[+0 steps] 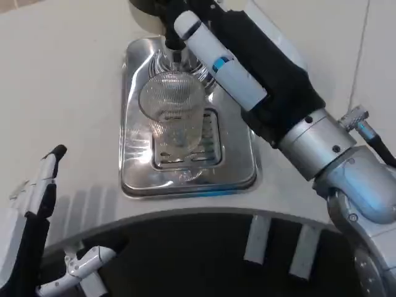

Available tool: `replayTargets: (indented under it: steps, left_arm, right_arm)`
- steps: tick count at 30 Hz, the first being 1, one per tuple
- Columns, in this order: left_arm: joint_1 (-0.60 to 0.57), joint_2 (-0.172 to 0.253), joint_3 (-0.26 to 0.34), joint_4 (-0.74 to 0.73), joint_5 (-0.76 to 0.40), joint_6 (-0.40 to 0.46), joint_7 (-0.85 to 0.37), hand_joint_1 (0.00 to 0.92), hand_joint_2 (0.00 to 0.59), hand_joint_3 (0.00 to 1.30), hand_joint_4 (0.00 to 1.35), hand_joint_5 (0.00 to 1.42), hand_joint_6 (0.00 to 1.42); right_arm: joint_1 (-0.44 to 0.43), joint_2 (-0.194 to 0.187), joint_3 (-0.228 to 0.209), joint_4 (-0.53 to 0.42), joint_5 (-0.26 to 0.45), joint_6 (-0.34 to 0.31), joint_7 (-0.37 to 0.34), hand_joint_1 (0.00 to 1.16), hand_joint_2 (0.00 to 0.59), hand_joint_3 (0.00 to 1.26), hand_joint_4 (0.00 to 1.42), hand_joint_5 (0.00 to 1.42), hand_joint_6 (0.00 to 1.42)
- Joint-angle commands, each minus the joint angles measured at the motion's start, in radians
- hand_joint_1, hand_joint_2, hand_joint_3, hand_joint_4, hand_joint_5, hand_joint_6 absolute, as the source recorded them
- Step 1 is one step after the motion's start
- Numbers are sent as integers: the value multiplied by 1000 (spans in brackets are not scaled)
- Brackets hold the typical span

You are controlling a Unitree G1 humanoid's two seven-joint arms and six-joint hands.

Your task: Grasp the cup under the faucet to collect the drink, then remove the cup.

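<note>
A clear ribbed cup [172, 112] stands upright on the steel drip tray [136, 179], right below the dark faucet spout [174, 48]. My right hand [238, 59] reaches in from the right, well above the cup. One white finger [213, 59] reaches out high above the cup, with its tip by the spout. No finger wraps the cup. My left hand [37, 223] hovers at the lower left, well away from the tray, with its fingers apart and nothing in them.
The dispenser's round base [145, 15] sits at the top edge behind the tray. The slotted grate [189, 154] lies under the cup. The white table's curved front rim [185, 213] runs just below the tray.
</note>
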Motion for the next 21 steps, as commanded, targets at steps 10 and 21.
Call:
replayTargets:
  steps: [10,21]
  left_arm:
    - [-5,2,-1,30,-5,-3,18,132,79,25,0,121,134]
    - [-24,-1,-3,33,13,32,18,78,63,2,0,121,136]
  right_arm:
    - [-73,-118,96,3,-58,-20,98,0,525,0,0,0,0]
    - [-141,-250,236,-69,-357,-7,160,0,504,0,0,0,0]
